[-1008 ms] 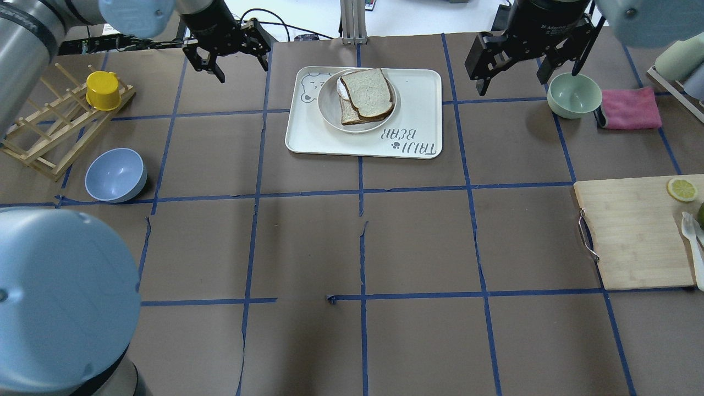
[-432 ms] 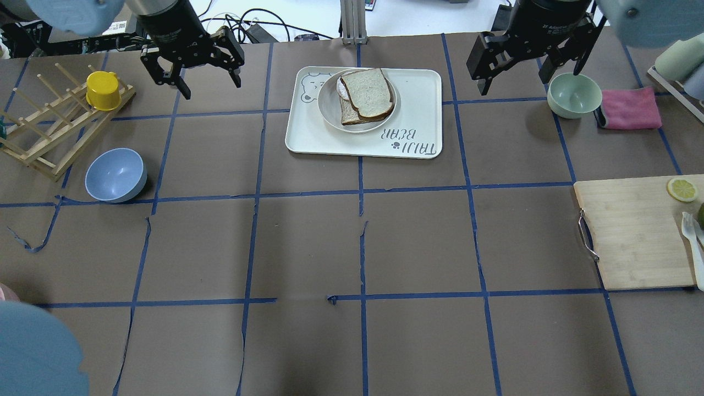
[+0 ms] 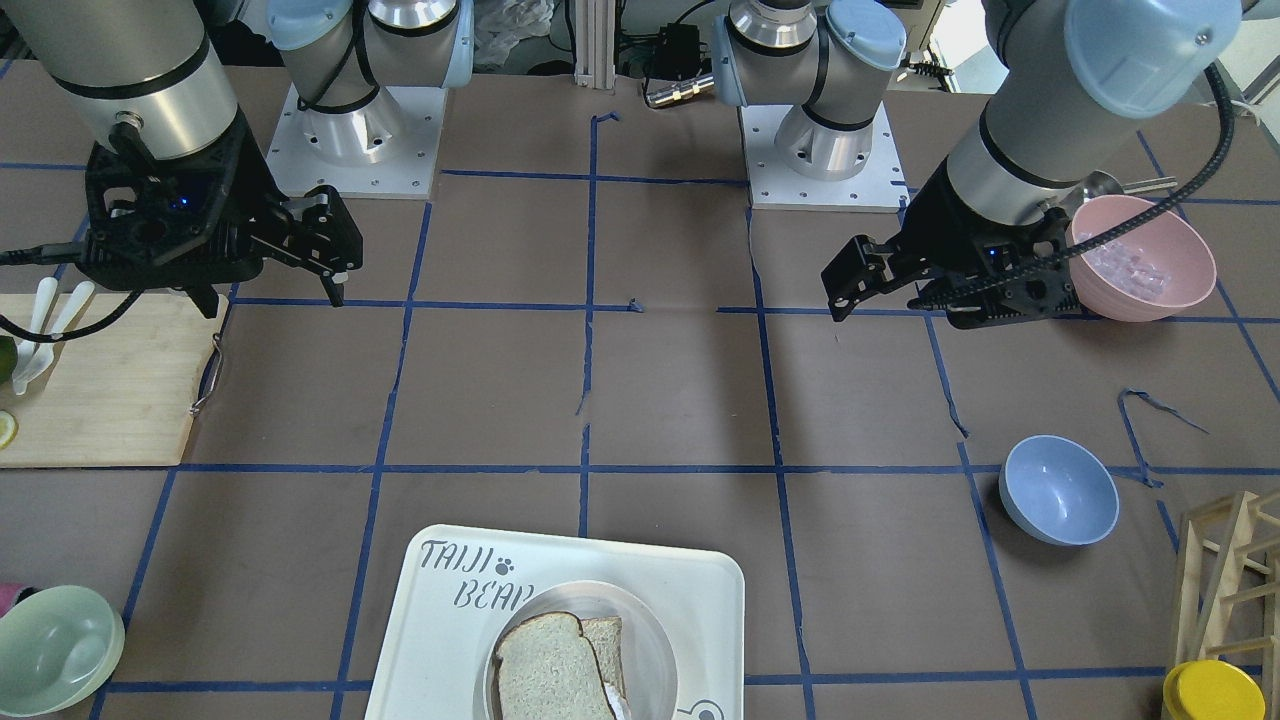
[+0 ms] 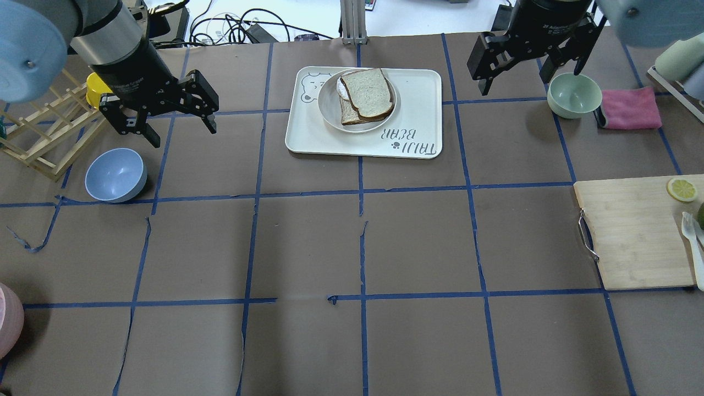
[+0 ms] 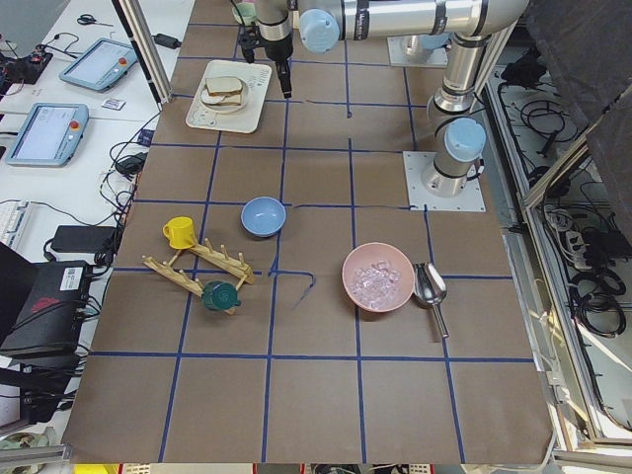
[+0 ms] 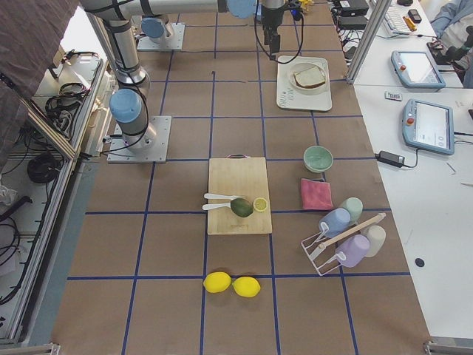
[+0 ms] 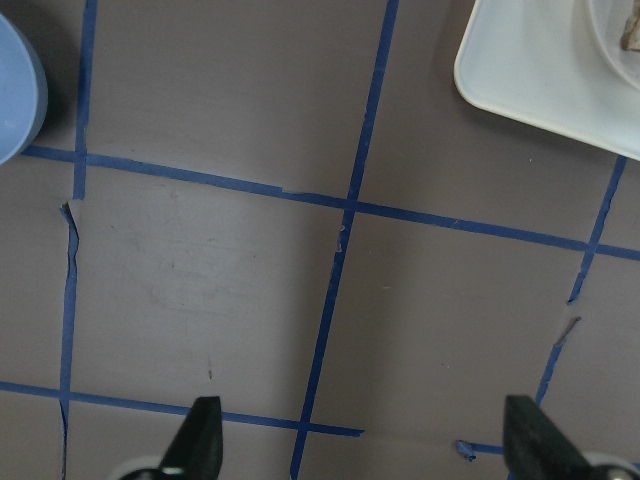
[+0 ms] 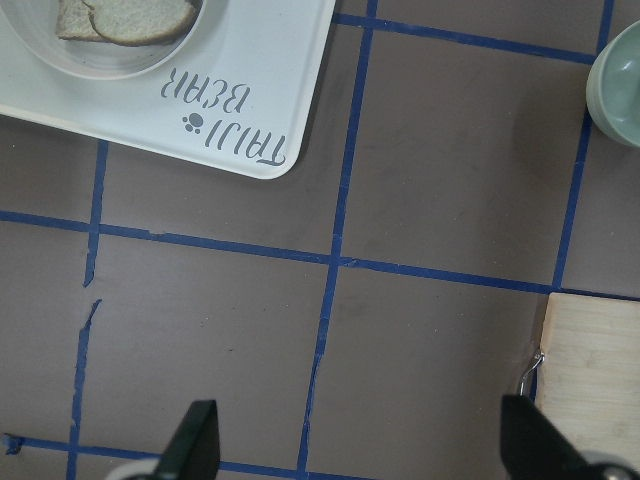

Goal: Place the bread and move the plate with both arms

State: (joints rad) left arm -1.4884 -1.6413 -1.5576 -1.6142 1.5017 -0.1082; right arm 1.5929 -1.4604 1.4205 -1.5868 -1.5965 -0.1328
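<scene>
The bread [image 4: 367,91], a domed slice with dark crust, lies on top of a squarer slice [image 4: 348,114] in the round cream plate [image 4: 328,102]. The plate sits on the "TAIJI BEAR" tray [image 4: 421,113] at the back middle of the table. The bread [image 3: 548,670] and plate [image 3: 655,640] also show in the front-facing view. My left gripper [image 4: 183,133] is open and empty, hanging above the table left of the tray, next to the blue bowl. My right gripper [image 4: 531,77] is open and empty, right of the tray. Both wrist views show spread fingers [image 7: 200,432] [image 8: 195,437] over bare table.
A blue bowl [image 4: 115,175], a wooden rack [image 4: 44,144] and a yellow cup [image 4: 94,88] are at the left. A green bowl [image 4: 573,94] and pink cloth [image 4: 631,108] are at the back right. A cutting board [image 4: 632,236] is at the right. A pink bowl [image 3: 1140,255] stands near the left arm.
My left gripper has moved left and toward the robot, away from the tray's back left, still open. The right gripper has hardly moved. Bread and plate are unchanged.
</scene>
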